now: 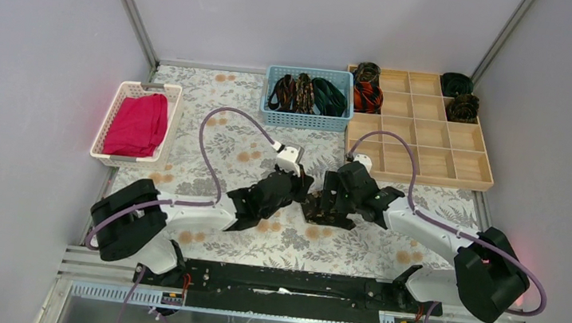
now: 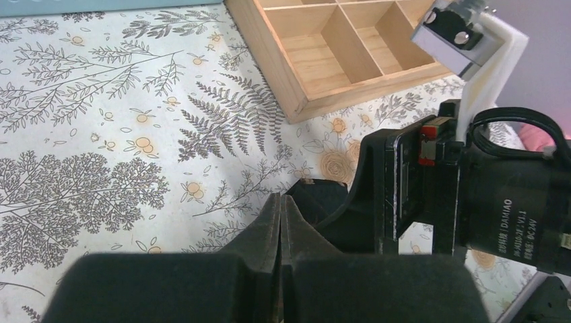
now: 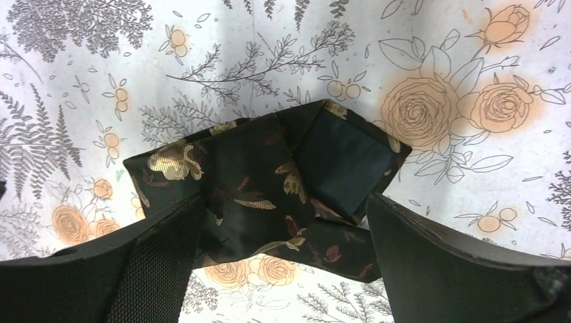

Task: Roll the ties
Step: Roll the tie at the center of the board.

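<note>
A black tie with gold-brown flecks (image 3: 256,182) lies loosely folded on the flowered tablecloth at mid-table (image 1: 324,211). My right gripper (image 3: 283,269) is open, its fingers on either side of the folded tie, close above it; it also shows in the top view (image 1: 336,201). My left gripper (image 2: 281,205) is shut with nothing visible between the fingers. It sits just left of the tie (image 2: 322,196) and close to the right wrist; in the top view it is beside the tie (image 1: 302,187). Several unrolled ties lie in the blue basket (image 1: 306,119). Rolled ties (image 1: 367,98) sit in the wooden tray.
The wooden compartment tray (image 1: 428,156) stands at the back right, with rolled ties in its top corners; its near corner shows in the left wrist view (image 2: 303,108). A white basket (image 1: 111,155) with a magenta cloth (image 1: 138,123) stands at the left. Grey walls enclose the table.
</note>
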`<state>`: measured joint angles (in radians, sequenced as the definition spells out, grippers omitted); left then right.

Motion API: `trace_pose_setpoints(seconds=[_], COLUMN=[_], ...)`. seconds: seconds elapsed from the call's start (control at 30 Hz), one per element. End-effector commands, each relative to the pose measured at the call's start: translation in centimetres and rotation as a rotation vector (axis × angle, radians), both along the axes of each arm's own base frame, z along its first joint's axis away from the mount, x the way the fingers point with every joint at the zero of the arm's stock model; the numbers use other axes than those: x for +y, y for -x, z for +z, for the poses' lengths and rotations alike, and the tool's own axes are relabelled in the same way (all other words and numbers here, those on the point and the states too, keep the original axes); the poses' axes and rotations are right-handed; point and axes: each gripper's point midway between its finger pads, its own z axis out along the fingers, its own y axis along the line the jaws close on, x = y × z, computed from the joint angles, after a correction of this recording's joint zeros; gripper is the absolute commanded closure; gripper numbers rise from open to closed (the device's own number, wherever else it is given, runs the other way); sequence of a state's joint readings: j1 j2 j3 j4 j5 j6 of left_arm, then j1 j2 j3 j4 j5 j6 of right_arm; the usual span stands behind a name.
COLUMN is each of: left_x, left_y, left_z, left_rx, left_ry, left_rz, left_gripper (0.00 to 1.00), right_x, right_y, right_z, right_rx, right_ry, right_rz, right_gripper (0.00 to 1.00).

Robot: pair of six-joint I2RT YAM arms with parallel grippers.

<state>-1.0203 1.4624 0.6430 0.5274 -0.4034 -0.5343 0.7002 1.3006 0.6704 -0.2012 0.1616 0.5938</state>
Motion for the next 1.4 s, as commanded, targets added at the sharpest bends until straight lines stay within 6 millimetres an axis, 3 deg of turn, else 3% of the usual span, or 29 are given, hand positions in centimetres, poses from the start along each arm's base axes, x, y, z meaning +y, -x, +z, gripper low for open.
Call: trace_pose_setpoints(seconds=[0.0, 0.13, 0.4, 0.6, 0.73, 0.93, 1.13, 1.23, 1.37], left_x=[0.1, 0.3, 0.7, -1.2, -2.4, -3.7, -3.7, -3.7, -3.8], left_y=[-1.4, -3.1, -7.1, -7.8, -8.4, -9.1, -8.2, -8.0, -8.3], left_z=[-1.1, -3.2, -6.9, -7.3, -8.3, -11.4, -13.5, -13.9, -14.5], left_rx=[0.0, 0.074, 0.131, 0.134, 0.141, 0.184, 0.241, 0.244, 0.248], left_ry=[-0.075, -0.087, -0.148, -0.136, -0.161, -0.193, -0.188, -0.189, -0.204], left_rz=[0.026, 0.013, 0.018, -0.052, -0.091, -0.144, -0.176, -0.18, -0.183], left_gripper=[0.99, 0.99, 0.99, 0.99, 0.99, 0.99, 0.99, 0.99, 1.0], right_x=[-2.3, -2.4, -1.5, -3.9, -3.7, -2.3, -1.7, -2.0, -2.5], right_y=[0.3, 0.3, -0.4, 0.5, 0.9, 0.1, 0.6, 2.0, 4.5], right_z=[-1.4, -1.8, 0.7, -1.0, -1.7, 0.4, 3.7, 4.3, 3.0], right_rx=[0.015, 0.018, -0.053, -0.001, 0.01, -0.042, -0.095, -0.086, -0.018], right_ry=[0.127, 0.137, 0.088, 0.201, 0.186, 0.127, 0.028, -0.017, -0.063], right_rz=[-0.025, -0.022, 0.009, -0.03, -0.021, 0.027, 0.037, 0.037, 0.037], right_gripper=[0.04, 0.04, 0.03, 0.03, 0.04, 0.04, 0.05, 0.12, 0.36])
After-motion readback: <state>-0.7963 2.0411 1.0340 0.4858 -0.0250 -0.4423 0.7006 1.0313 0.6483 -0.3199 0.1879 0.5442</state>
